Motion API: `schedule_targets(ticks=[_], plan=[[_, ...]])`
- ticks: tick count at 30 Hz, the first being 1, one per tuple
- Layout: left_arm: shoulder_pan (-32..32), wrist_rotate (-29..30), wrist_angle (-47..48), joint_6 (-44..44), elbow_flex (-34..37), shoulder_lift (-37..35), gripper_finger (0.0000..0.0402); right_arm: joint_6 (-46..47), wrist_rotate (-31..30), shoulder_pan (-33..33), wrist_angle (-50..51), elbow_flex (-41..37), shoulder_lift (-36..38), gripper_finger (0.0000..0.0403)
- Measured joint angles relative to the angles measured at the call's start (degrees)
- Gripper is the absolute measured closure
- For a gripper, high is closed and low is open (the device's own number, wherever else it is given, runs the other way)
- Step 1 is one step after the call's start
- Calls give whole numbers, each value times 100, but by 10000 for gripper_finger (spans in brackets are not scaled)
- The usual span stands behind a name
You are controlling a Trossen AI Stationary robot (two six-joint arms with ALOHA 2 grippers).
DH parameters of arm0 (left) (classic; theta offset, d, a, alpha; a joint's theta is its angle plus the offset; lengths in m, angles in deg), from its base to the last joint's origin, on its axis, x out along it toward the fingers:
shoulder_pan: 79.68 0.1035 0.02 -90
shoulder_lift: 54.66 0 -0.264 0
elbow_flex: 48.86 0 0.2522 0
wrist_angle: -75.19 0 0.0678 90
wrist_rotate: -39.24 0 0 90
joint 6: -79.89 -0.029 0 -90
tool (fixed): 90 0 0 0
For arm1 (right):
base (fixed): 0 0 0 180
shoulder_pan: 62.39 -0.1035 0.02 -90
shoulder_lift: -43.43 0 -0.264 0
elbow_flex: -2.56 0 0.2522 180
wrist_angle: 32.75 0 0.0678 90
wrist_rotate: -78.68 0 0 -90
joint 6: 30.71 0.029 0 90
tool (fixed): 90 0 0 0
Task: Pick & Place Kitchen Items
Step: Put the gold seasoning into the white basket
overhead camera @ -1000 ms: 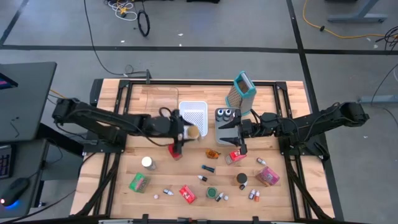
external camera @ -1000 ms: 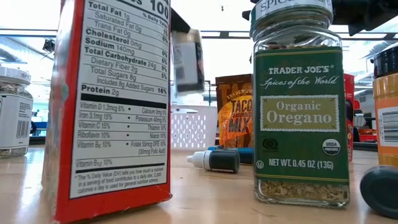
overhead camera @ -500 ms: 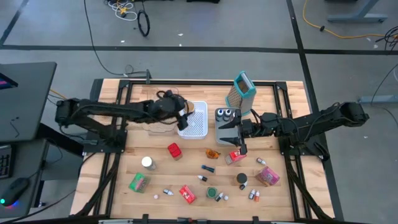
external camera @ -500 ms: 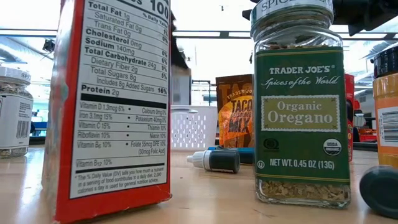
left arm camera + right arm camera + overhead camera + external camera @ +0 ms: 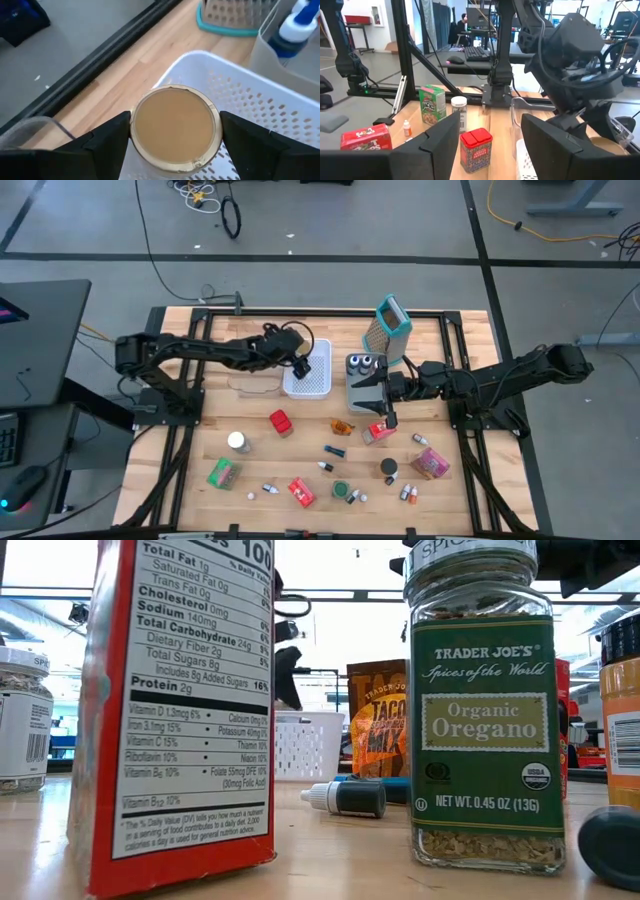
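Left gripper [image 5: 172,145] clamps tan-lidded round jar [image 5: 174,127] over white perforated basket [image 5: 260,107] | rigid, light, slick | hold sides below lid | right gripper [image 5: 384,418] open beside basket.

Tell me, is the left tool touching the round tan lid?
Touching. The left wrist view shows the left tool with both fingers pressed against the tan lid above the white basket.

Left arm extends across the table from the left; its pincer [image 5: 302,367] points downward, fingers spread wide. Right arm reaches in from the right; its pincer [image 5: 383,420] points nearly level above the table with fingers parted.
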Motion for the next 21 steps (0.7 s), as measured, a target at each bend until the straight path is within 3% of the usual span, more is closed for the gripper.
schedule_targets(ticks=[21], plan=[[13,364,18,-354,-4,59,77,45,0,1,2,0,0,179]])
